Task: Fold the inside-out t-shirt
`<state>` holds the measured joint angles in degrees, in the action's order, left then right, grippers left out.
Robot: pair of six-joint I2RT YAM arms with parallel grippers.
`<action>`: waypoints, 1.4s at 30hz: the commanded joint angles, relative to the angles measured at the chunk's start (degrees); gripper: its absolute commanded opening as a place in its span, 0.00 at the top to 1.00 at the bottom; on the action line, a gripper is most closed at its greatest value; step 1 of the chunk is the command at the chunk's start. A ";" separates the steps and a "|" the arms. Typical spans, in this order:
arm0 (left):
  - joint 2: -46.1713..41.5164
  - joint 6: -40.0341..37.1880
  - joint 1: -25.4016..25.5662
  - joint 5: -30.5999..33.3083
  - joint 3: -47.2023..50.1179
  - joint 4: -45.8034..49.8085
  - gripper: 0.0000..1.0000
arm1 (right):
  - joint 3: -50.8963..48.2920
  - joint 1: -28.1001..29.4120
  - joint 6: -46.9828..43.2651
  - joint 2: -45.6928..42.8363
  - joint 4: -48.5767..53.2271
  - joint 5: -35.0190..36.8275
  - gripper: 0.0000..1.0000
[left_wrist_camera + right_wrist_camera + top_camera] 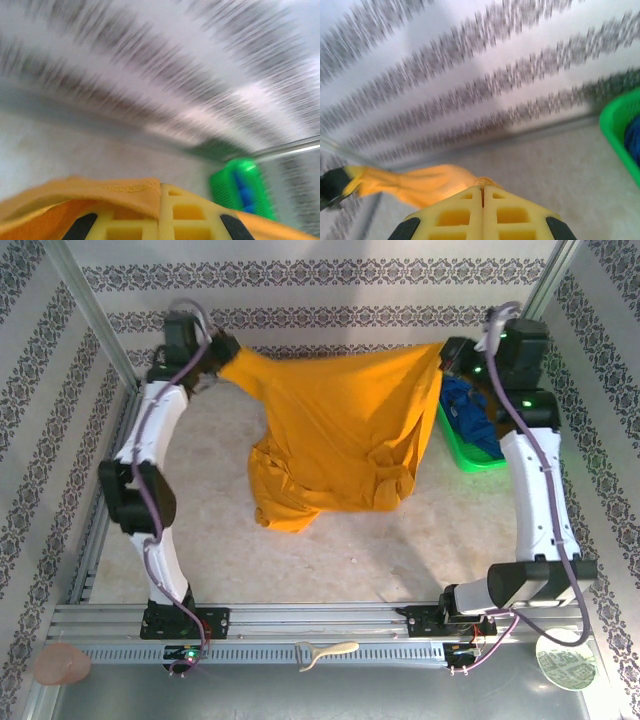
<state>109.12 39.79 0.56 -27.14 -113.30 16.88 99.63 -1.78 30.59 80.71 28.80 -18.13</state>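
Top external: mustard-yellow t-shirt point(340, 430) hangs stretched, rumpled

Pale wallpaper with dark ornamental bands covers the back wall point(320, 295) at 12 o'clock, the left wall point(40, 390) at 9 and the right wall point(610, 370) at 3. Metal posts stand at 11 point(95, 315) and 1 point(553, 278). The table top point(330, 550) is pale speckled beige, evenly lit. At 3 o'clock sits a green basket point(478, 464) holding a deep-blue cloth point(468, 412). An aluminium rail point(320, 620) runs along 6 o'clock. On the grey ledge point(250, 690) below it lie a pink round pad point(62, 664) at 7, a cream hooked tool point(325, 652) at 6 and a patterned disc point(566, 662) at 5.
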 commanded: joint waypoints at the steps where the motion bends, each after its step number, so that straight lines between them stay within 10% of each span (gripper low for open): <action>1: -9.81 2.67 -1.94 2.56 -4.48 -2.55 1.00 | 4.04 -2.83 6.29 -3.51 -4.34 -3.78 1.00; 21: -28.16 4.13 -2.50 4.67 -9.69 4.17 1.00 | 4.32 -8.30 21.65 -17.99 -14.24 -11.98 1.00; 30: -14.43 0.75 -2.50 5.45 -14.84 7.50 1.00 | 0.47 -1.96 21.01 -6.59 -17.20 -12.10 1.00; 36: 10.92 1.95 -2.97 5.26 -44.33 14.04 1.00 | 11.20 -0.86 18.80 10.14 -18.04 -11.57 1.00; 42: 20.95 19.35 -5.50 5.61 -52.36 -10.87 1.00 | 36.13 -1.38 14.19 25.31 -13.66 -12.60 1.00</action>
<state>131.63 50.65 -3.33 -22.46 -162.41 21.65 125.71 -2.83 47.90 105.78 16.29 -29.71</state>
